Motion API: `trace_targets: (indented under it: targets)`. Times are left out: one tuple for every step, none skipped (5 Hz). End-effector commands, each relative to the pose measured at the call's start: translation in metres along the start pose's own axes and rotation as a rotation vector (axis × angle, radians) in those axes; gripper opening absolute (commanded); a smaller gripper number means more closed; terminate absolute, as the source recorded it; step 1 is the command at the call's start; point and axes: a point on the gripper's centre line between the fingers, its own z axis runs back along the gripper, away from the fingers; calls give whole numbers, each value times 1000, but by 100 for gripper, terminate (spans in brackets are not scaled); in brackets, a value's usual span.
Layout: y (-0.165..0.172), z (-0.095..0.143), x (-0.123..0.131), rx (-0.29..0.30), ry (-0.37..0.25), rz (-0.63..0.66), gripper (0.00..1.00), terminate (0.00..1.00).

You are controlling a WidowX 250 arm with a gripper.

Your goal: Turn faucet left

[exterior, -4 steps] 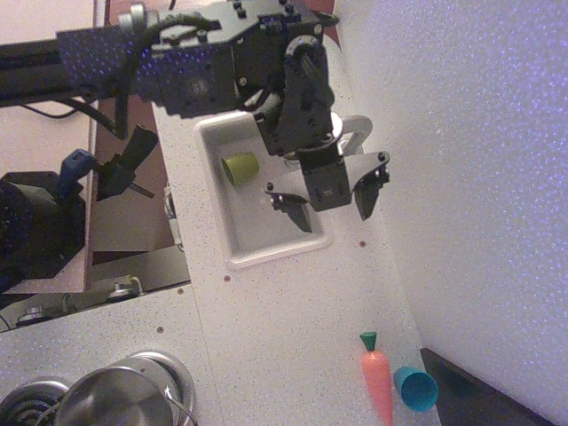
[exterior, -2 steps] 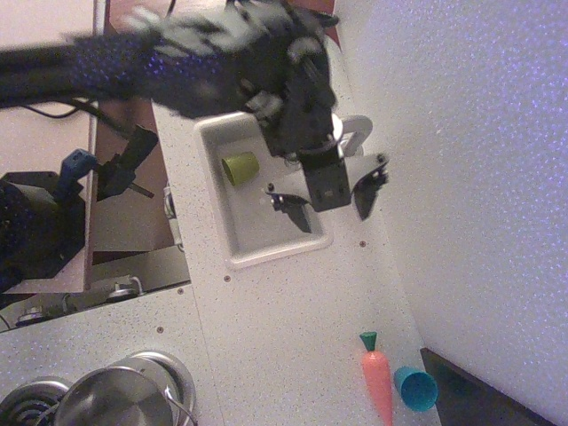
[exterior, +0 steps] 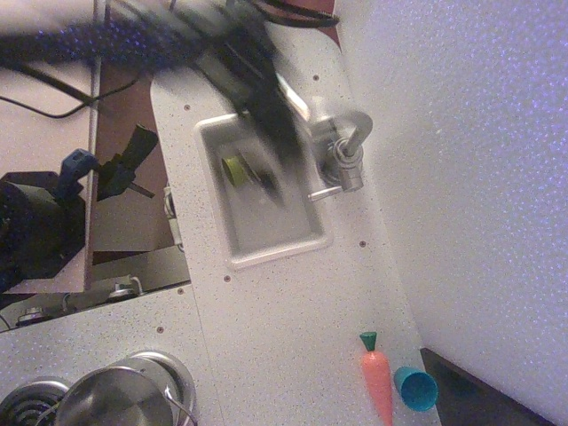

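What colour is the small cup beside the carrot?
Teal blue cup, clearest in the only view, observation.image.

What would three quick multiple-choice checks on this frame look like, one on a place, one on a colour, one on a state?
1. Where does the faucet stand?
A. beside the stove burners
B. at the sink's wall-side edge
C. next to the carrot

2. What colour is the cup beside the toy carrot?
A. red
B. yellow
C. blue

3. How does the arm look in this frame?
A. sharp and parked by the pot
B. motion-blurred over the sink
C. out of view

Answers:
1 B, the silver faucet rises between the basin and the wall.
2 C, a blue cup lies on its side, right next to the orange carrot.
3 B, the arm is a dark smear across the basin, so the gripper cannot be read as open or shut.
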Motion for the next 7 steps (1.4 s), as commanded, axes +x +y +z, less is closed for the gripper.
trace_targets:
  targets:
    - [-9, 33, -11, 112, 25, 10, 100, 0]
    - [-34, 13, 18, 87, -7, -42, 100, 0]
    - [-55, -11, 38, 40, -9, -60, 100, 0]
    - [-59, -27, 36, 0, 77, 107, 100, 0]
    - [-26, -50, 21, -242, -78, 314, 100, 0]
    - [11, -49, 29, -362, -189, 450, 100, 0]
    - [26, -54, 31, -288, -275, 473, 100, 0]
